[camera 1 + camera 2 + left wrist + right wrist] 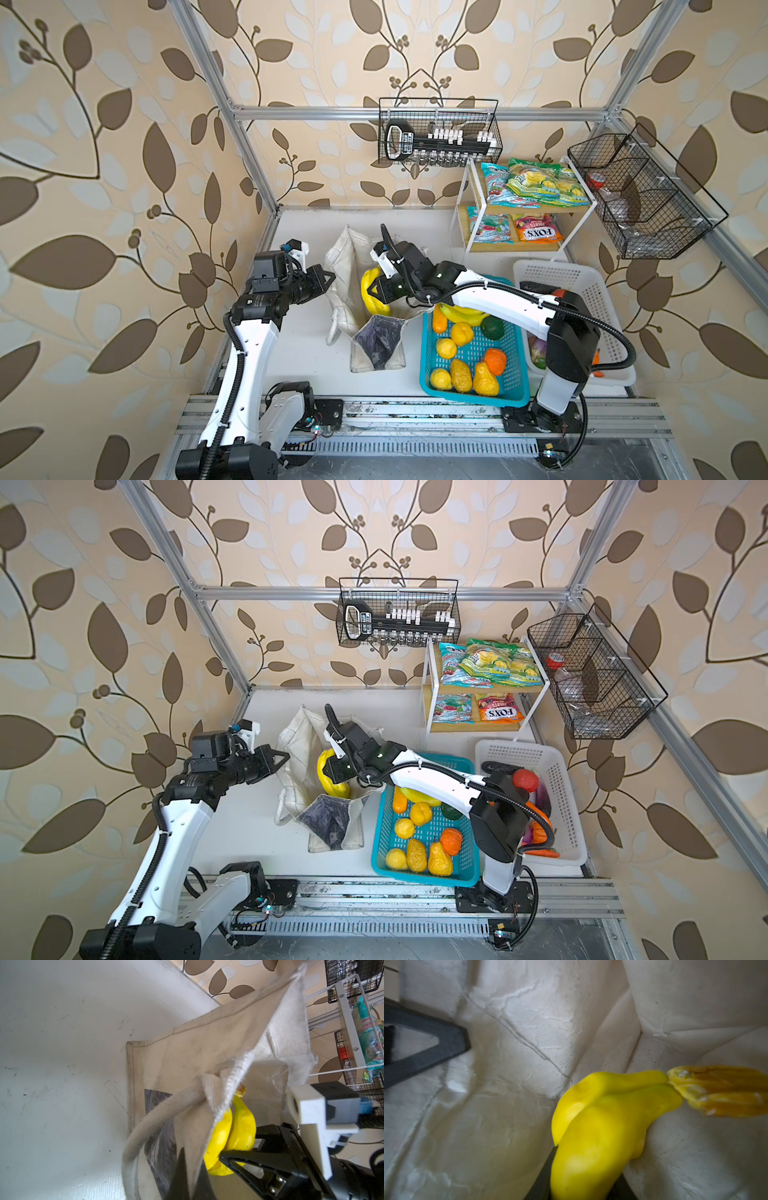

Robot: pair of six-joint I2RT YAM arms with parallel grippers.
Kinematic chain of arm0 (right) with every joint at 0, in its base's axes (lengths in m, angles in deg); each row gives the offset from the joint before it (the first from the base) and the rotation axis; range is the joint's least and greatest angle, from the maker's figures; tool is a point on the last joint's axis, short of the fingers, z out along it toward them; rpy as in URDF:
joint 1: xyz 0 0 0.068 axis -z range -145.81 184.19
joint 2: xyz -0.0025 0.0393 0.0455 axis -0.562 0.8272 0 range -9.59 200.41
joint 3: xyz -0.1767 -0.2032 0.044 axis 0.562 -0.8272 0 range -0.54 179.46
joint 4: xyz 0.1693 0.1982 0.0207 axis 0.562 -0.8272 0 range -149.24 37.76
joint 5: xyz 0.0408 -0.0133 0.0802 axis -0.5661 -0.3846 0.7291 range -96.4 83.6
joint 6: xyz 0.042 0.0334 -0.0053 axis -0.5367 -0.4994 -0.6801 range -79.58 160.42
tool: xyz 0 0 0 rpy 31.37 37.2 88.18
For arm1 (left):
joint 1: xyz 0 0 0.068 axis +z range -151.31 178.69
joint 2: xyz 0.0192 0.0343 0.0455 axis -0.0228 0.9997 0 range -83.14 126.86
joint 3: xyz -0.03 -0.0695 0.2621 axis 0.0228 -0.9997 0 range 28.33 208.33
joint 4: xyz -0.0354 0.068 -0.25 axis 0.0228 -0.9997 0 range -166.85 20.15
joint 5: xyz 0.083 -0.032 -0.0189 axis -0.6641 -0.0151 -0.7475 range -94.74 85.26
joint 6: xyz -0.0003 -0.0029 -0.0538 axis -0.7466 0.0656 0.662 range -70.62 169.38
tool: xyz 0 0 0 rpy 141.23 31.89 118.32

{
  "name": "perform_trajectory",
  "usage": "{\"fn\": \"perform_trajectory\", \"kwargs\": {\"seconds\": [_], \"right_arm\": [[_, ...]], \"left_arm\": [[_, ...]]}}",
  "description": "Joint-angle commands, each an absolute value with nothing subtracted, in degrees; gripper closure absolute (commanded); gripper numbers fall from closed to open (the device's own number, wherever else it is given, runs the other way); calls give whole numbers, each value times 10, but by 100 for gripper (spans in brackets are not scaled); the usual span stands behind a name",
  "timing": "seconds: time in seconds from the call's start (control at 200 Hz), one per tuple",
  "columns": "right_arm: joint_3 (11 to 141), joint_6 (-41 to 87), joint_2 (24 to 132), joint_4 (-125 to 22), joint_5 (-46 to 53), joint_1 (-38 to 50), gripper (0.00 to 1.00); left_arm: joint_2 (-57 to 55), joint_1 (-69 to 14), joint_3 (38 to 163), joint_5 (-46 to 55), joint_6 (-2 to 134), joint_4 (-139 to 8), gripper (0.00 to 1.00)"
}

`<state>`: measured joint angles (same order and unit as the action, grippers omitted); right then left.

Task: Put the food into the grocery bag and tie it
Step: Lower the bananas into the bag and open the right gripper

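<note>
The right gripper (374, 291) has its fingers closed on a yellow banana bunch (377, 308) in the mouth of the off-white cloth tote (345, 259) mid-counter (299, 357), fingertips hidden behind the fruit. The left gripper (330, 277) is open astride the tote's left rim. On the far-right shelf (490, 247) an orange packet (537, 232) reads "FOX'S" upside down. The right arm (498, 299) hides much of the white basket (552, 270).

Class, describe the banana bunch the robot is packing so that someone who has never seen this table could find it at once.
Start at the off-white cloth grocery bag in the middle of the table. In its open mouth the right tool grips a yellow banana bunch. Unlike the other bananas, which lie in the teal basket, this bunch is held.
</note>
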<state>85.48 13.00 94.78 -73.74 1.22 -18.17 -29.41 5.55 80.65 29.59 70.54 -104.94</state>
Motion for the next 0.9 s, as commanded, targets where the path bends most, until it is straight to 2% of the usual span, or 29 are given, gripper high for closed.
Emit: {"fn": "perform_trajectory", "kwargs": {"seconds": [0.0, 0.365, 0.485, 0.895], "right_arm": [[885, 157, 963, -769, -18, -182, 71], [922, 255, 1000, -842, -16, -186, 70], [942, 265, 1031, -855, 5, -194, 71], [983, 246, 1119, -880, -39, -196, 68]], "left_arm": [[-305, 60, 805, 302, 696, -1036, 100], [-297, 60, 802, 324, 700, -1027, 100], [-294, 60, 804, 325, 699, -1030, 100], [-305, 59, 802, 330, 699, -1023, 100]]}}
